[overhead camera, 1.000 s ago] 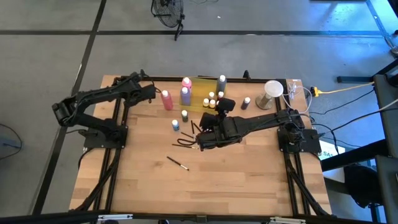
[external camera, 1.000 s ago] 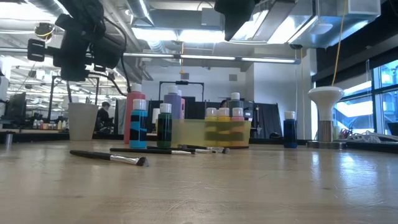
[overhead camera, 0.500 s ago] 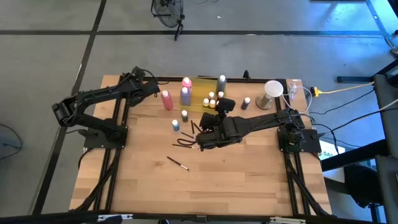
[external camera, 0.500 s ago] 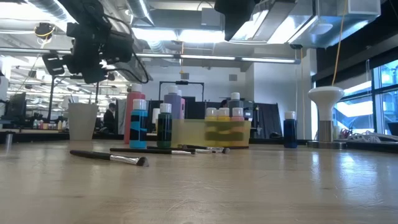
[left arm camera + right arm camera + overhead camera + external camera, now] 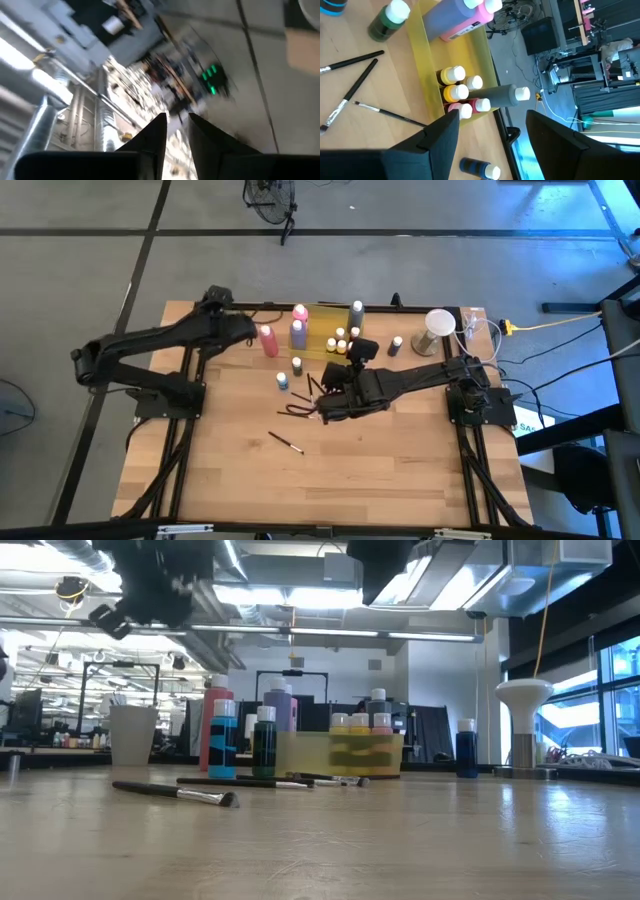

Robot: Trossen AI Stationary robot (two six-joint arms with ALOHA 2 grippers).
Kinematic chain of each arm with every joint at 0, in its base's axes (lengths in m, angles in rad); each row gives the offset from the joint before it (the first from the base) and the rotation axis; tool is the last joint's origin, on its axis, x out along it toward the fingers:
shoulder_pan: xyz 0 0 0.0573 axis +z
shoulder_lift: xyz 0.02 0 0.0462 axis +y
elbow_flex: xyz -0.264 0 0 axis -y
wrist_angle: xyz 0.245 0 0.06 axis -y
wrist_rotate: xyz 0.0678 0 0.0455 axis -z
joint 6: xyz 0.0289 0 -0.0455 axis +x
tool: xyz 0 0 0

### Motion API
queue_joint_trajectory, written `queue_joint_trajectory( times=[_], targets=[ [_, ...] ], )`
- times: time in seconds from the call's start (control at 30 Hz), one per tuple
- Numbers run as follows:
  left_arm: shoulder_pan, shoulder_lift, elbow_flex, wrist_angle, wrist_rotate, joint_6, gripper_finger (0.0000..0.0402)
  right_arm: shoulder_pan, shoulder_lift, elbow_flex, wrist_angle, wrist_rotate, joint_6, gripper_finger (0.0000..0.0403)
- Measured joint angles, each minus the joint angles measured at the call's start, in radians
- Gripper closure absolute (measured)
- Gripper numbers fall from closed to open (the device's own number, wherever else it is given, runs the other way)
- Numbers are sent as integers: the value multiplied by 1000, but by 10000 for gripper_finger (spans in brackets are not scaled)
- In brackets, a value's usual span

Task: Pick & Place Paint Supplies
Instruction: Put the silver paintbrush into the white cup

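Right pincer gapes wide above the brushes; left pincer hangs narrowly parted, empty.

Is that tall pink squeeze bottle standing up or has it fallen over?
Upright. The tall pink squeeze bottle stands on its base on the wooden table, white cap on top, beside the blue small bottle.

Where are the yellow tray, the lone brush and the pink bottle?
yellow tray [image 5: 340, 753], low view, its front wall.
lone brush [image 5: 286, 443], high view, mid-handle.
pink bottle [image 5: 268, 341], high view, its body.
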Motion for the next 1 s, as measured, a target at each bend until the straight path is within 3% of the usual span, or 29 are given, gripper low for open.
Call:
queue_joint_trajectory(
  times=[0.23, 0.53, 0.67, 0.77, 0.87, 1.0],
  targets=[
    [-276, -70, 48, 6, 2, -171, 289, 27, 0, 0, 0, -106, 0, 169],
    [-545, -83, 51, -2, 78, -607, 207, 62, 0, 0, 50, -364, 30, 169],
    [-660, -83, 51, -59, 324, -845, 196, 73, 0, 0, 80, -541, 75, 169],
    [-727, -83, 51, -72, 620, -1035, 198, 79, 0, 0, 103, -695, 114, 169],
    [-775, -83, 49, -67, 905, -1186, 200, 96, 0, 0, 139, -771, 137, 169],
    [-851, -83, 1, 58, 1094, -1305, 201, 133, 0, 0, 185, -823, 180, 169]
  ],
)
